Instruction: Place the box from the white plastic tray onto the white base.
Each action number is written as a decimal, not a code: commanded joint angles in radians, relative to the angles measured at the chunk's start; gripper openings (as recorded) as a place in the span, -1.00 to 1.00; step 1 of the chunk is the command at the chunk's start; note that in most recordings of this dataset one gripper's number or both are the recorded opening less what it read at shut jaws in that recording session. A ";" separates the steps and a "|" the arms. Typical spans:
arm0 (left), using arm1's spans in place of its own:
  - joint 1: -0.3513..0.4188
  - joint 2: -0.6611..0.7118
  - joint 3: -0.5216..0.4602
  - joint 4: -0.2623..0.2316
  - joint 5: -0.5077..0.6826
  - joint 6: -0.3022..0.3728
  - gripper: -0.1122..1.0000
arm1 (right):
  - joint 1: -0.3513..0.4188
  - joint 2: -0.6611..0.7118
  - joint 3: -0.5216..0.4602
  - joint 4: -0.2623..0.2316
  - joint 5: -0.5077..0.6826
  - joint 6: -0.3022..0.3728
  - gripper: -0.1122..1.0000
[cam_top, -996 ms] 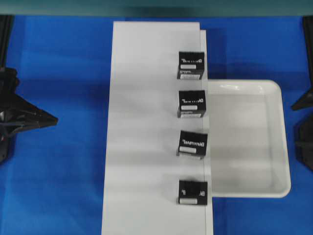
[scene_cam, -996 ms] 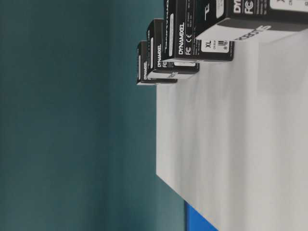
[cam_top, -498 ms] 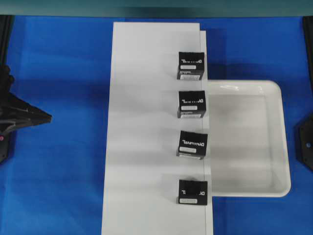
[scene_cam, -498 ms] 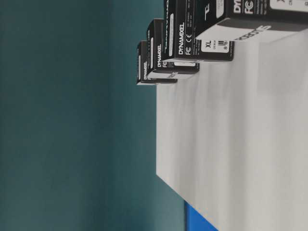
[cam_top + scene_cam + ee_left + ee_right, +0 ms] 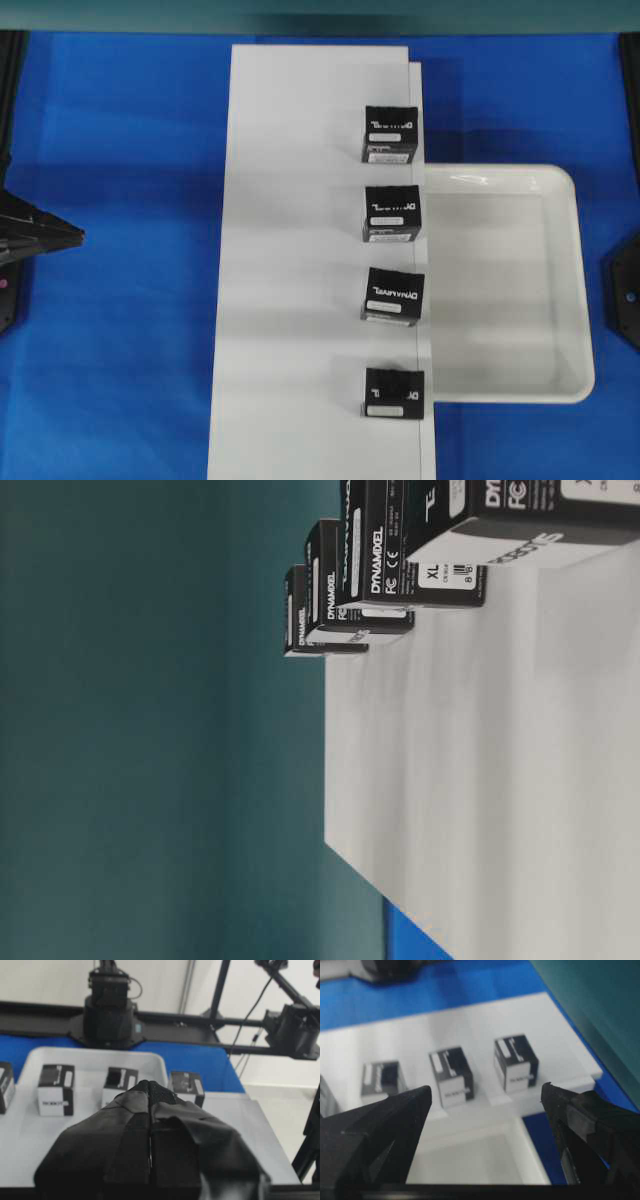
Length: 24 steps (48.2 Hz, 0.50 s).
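Left gripper [image 5: 150, 1085] clamped shut on nothing; right gripper [image 5: 486, 1091] spread wide, empty, nearer to the boxes. Ahead, the box [image 5: 395, 392] standing with three look-alikes [image 5: 391, 213] in one row on the white base [image 5: 300, 250], beside the white plastic tray [image 5: 585, 300], which holds none. Readable: "DYNAMIXEL", "XL".
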 commanded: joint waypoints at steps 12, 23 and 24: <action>-0.003 0.002 -0.012 0.003 -0.011 -0.005 -0.93 | -0.002 -0.057 0.060 -0.005 -0.028 0.018 0.91; -0.003 0.002 -0.012 0.003 -0.011 -0.005 -0.93 | -0.003 -0.103 0.112 0.006 -0.074 0.043 0.91; -0.003 0.002 -0.012 0.003 -0.011 -0.005 -0.93 | -0.003 -0.109 0.117 0.006 -0.080 0.049 0.91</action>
